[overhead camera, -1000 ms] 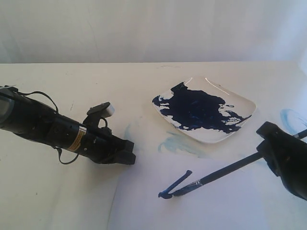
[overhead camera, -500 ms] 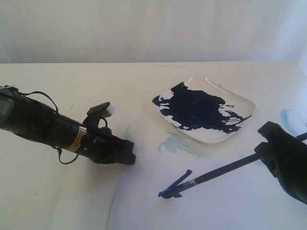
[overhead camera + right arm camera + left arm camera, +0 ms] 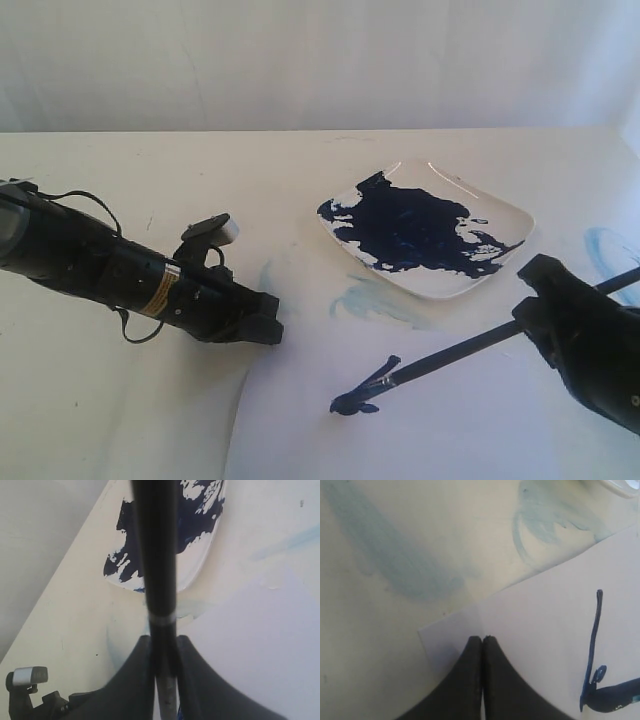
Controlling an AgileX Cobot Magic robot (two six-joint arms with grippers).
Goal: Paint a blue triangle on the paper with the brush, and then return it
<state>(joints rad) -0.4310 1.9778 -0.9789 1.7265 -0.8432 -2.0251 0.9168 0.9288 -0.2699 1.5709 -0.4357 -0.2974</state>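
Right gripper (image 3: 533, 318) clenched on brush (image 3: 455, 352), handle clamped between both fingers (image 3: 145, 667). Brush slanted, bristle tip down on paper (image 3: 450, 440), touching low end of triangle (image 3: 380, 370). Triangle unfinished: one thin slanted stroke plus dark blob at bottom. Left gripper (image 3: 268, 328) jaws closed together, empty, tips resting on paper corner. Plate (image 3: 512, 216) smeared with dark-blue paint, on table (image 3: 150, 180) just beyond paper. Pale blue stains (image 3: 370, 300) on table between plate and paper edge.
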